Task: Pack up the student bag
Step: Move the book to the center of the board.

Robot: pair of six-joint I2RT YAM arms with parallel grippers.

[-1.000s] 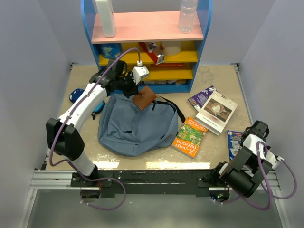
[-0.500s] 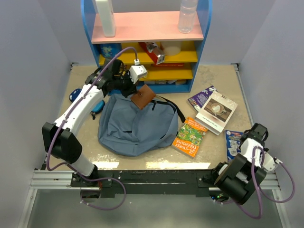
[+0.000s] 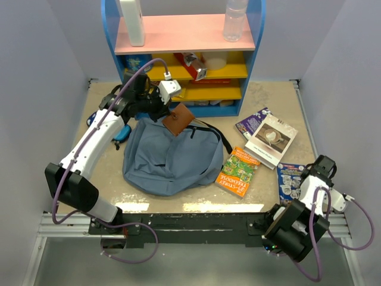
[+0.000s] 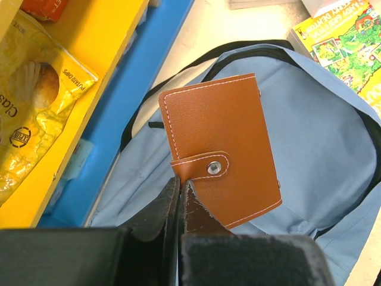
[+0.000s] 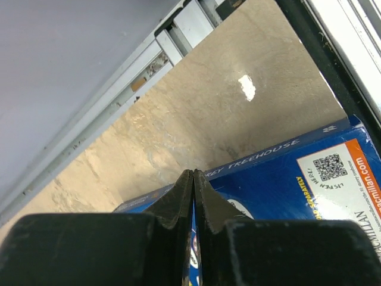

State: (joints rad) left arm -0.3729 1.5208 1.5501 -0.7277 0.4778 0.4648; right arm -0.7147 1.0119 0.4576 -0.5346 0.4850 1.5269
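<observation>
The left hand (image 4: 181, 189) grips a tan stitched-leather snap wallet (image 4: 220, 149) above the far end of the slate-blue fabric student bag (image 3: 169, 158). The bag lies centre-left on the tabletop (image 3: 268, 101) and stretches from there toward the frame bottom. The right hand (image 5: 192, 179), at lower right, is shut and pressed against a blue paperback book (image 5: 286, 173).

The left gripper (image 4: 181, 189), pinching the brown wallet (image 3: 178, 119), drew back a little toward the shelf (image 3: 184, 33) and leftward, its elbow swinging out. Over on the other side, the right gripper (image 5: 192, 179) pressed against the blue book (image 3: 289, 183) and pushed it leftward across the tabletop (image 3: 268, 101).
</observation>
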